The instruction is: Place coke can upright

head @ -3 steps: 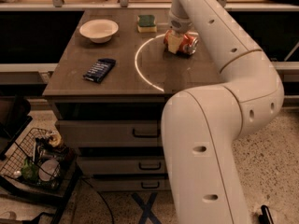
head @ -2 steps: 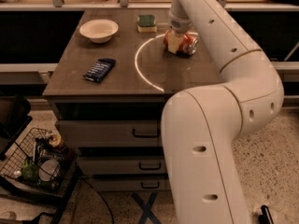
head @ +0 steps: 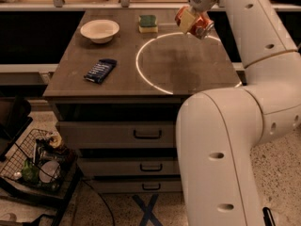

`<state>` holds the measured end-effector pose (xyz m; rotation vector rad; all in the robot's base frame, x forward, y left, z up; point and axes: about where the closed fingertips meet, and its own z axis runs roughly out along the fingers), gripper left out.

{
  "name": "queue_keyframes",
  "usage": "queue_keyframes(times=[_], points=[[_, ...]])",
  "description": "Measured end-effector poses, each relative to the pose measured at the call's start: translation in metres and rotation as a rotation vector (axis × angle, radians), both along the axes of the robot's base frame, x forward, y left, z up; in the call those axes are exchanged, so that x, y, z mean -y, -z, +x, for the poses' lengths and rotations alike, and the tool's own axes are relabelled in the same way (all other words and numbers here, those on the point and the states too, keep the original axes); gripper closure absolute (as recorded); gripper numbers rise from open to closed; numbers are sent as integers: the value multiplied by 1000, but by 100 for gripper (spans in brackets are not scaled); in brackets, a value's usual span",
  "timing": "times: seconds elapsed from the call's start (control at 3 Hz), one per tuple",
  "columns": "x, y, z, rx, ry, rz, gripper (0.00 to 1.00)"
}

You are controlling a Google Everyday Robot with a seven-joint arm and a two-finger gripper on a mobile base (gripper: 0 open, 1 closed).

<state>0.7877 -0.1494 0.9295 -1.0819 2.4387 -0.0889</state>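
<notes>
On the floor at the far left stands a wire basket (head: 35, 161) of odds and ends, well apart from the work. On the surface (head: 117, 51) a pale bowl (head: 99, 30) sits at the back left, and a dark blue snack packet (head: 100, 70) lies nearer the front edge. A green and yellow sponge (head: 148, 23) lies flat at the back middle, just outside a thin ring of light (head: 141, 72) that covers the right half.

At the back right, over the far rim of that ring, the gripper (head: 192, 21) is closed on the coke can (head: 202, 26). 1 pale finger (head: 186, 19) presses against the can's red side. The can is tilted, its silver end pointing down and to the right, and it is held clear of the surface.

The can should be light and probably empty, since its sides look dented. Thin metal like this gives under a squeeze and is smooth enough to slip or turn between 2 flat fingers. The best hold is across the middle of the body, firm but not crushing. It will only stand if 1 flat end meets the surface squarely, so the tilt has to come out before it is let go. A light can also tips easily if a finger drags on it.
</notes>
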Motion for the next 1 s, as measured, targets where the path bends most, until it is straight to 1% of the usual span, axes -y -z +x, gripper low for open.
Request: queue_keyframes(times=[0.33, 0.67, 1.0], points=[[22, -40, -14, 68, 40, 133, 100], [27, -55, -16, 117, 27, 252, 100], [37, -69, -18, 172, 7, 382, 100]])
